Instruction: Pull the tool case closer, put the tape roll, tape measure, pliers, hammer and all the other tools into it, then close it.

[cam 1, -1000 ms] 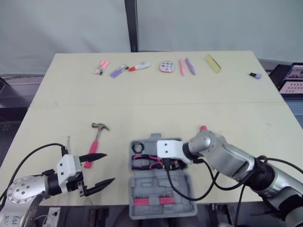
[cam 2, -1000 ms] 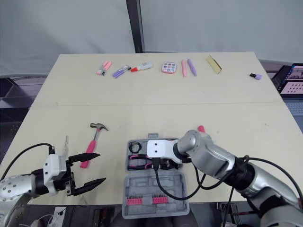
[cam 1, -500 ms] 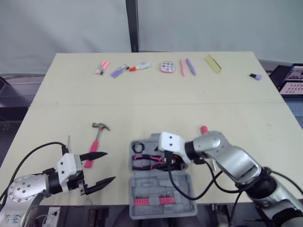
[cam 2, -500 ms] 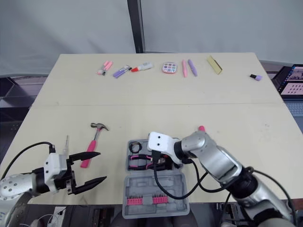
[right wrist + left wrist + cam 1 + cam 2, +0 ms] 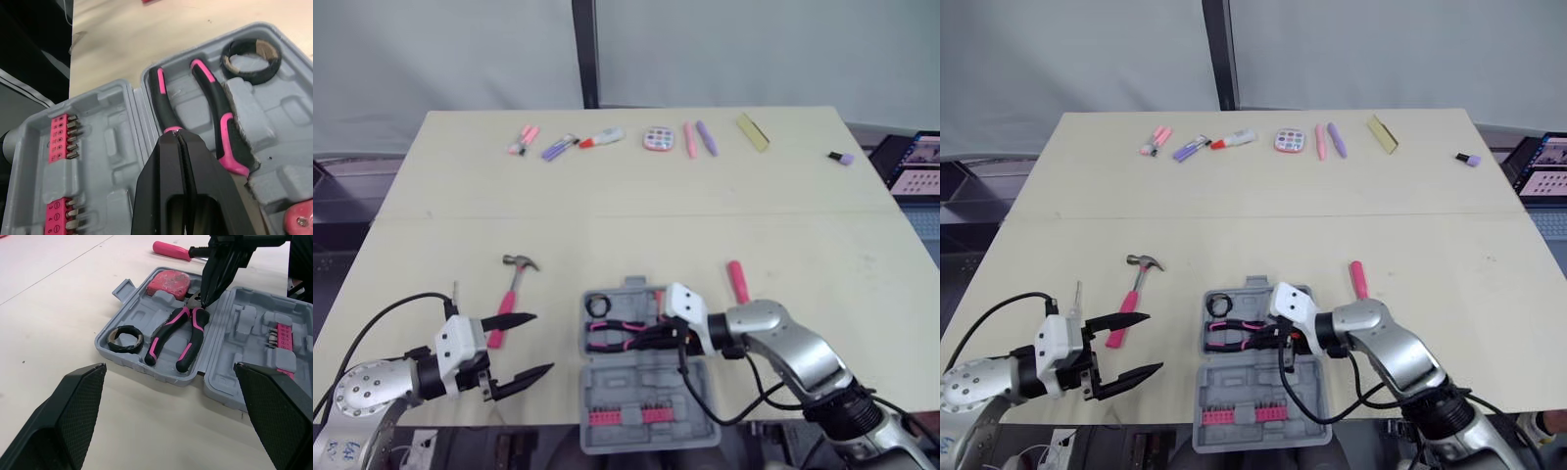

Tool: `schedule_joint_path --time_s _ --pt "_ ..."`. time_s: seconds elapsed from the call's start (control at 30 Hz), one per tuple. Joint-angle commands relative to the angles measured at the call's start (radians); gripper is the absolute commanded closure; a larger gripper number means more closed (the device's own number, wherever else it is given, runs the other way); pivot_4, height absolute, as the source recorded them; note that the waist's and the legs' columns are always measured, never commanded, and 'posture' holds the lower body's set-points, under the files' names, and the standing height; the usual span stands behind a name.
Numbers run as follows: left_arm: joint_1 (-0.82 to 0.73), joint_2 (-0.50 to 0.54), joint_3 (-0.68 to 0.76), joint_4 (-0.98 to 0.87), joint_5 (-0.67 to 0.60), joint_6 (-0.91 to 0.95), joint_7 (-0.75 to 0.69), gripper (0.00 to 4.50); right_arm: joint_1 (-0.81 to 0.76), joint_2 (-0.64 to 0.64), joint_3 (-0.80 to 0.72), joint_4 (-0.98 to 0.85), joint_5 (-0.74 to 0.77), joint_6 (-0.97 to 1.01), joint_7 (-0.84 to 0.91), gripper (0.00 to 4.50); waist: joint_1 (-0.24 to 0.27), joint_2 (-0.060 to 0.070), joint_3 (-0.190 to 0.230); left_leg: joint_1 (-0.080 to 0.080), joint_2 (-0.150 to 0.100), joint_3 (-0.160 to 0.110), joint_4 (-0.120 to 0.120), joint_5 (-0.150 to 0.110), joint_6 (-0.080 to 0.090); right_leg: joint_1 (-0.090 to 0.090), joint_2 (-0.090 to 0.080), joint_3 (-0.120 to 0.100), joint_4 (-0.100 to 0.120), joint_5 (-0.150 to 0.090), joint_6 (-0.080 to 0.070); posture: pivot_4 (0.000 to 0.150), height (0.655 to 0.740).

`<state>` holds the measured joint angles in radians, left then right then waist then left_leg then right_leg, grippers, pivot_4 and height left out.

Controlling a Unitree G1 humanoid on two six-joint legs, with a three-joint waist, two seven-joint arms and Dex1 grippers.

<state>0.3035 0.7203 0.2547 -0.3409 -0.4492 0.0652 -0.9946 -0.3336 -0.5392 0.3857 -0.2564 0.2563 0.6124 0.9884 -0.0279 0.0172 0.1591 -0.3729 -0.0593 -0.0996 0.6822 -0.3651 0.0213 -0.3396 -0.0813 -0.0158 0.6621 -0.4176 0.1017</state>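
Grey plastic tool case point(image 5: 646, 382) lies open, my right gripper point(image 5: 177, 133) pinched shut over its pink-handled pliers point(image 5: 166, 335). My left gripper point(image 5: 540, 343) gapes near the pink-handled hammer point(image 5: 512, 286).

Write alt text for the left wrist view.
An open grey tool case holds a black tape roll, pink-and-black pliers and a red tape measure. The right gripper, shut, points at the pliers' head; the open left gripper frames the foreground.
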Motion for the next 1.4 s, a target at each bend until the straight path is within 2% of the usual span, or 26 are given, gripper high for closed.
schedule_joint_path --time_s 0.03,0.5,0.97,1.4 --pt "0.002 0.0 0.001 -0.031 0.001 0.001 0.006 0.0 0.004 0.016 -0.01 0.036 -0.014 -0.058 -0.017 4.44 0.0 0.0 0.0 0.0 0.0 0.0 0.0 0.0 0.0 0.0 0.0 0.0 0.0 0.0 0.0 0.15 0.7134" --pt "0.013 0.0 0.006 -0.039 0.003 0.002 0.004 0.0 0.05 0.03 -0.005 0.091 -0.029 -0.123 -0.012 4.44 0.001 0.0 0.0 0.0 0.0 0.0 0.0 0.0 0.0 0.0 0.0 0.0 0.0 0.0 0.0 0.15 0.7134" --pt "-0.002 -0.003 -0.005 -0.03 0.01 -0.004 0.002 0.0 0.088 0.057 0.053 0.235 -0.148 -0.224 -0.059 4.44 -0.001 -0.005 -0.004 0.004 0.001 0.0 -0.001 0.0 0.0 0.003 0.0 0.0 0.0 0.0 0.0 0.15 0.7134" --pt "-0.002 -0.017 -0.019 -0.027 0.02 -0.012 0.012 0.0 0.117 0.017 0.107 0.303 -0.245 -0.265 -0.064 4.44 0.001 -0.013 -0.015 0.007 0.002 -0.002 -0.001 -0.001 -0.002 0.006 0.001 0.0 -0.002 0.0 0.0 0.15 0.7134"
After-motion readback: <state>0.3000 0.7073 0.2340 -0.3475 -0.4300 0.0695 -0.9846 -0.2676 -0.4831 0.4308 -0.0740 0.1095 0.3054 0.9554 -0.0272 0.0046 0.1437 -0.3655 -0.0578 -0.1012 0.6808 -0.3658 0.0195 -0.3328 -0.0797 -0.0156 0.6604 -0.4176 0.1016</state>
